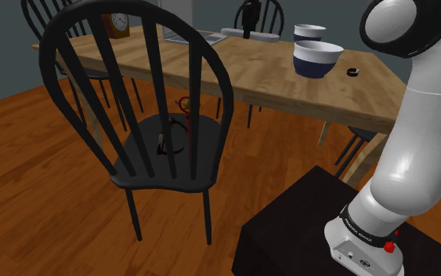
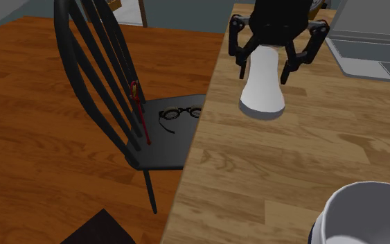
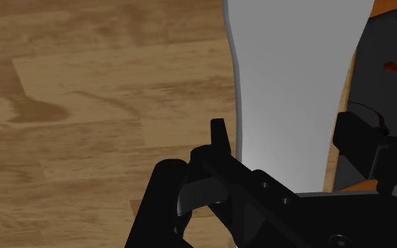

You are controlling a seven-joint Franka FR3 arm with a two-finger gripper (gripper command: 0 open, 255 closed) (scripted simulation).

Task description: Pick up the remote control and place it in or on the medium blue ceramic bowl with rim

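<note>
Remote control (image 2: 262, 89), drawn plain white with no buttons showing, is sitting between the fingers of the tool (image 2: 262, 75) over the wooden tabletop (image 2: 269, 173). It is held up in the air near the edge that is facing a black chair (image 2: 110, 76), with a grey laptop (image 2: 373, 45) close by. The tool is clamping it: in the wrist view the fingers (image 3: 220, 137) are pressing on its two opposite long sides, where the body is narrowing. Its underside is hanging well clear of the wood.

It is looking like a light, stiff piece with a smooth shell, so it is probably going to be slippery rather than fragile. The hold across the narrow waist is suiting it, since the wider parts on either side are helping to stop it sliding through. The broader end is sticking out toward the second exterior camera, so I am expecting some droop if the carry is quick.

The blue bowl (image 1: 318, 61) with its white rim is standing well apart, with a second bowl (image 1: 309, 31) behind it. Being hard, it is calling for a low, gentle release.
</note>
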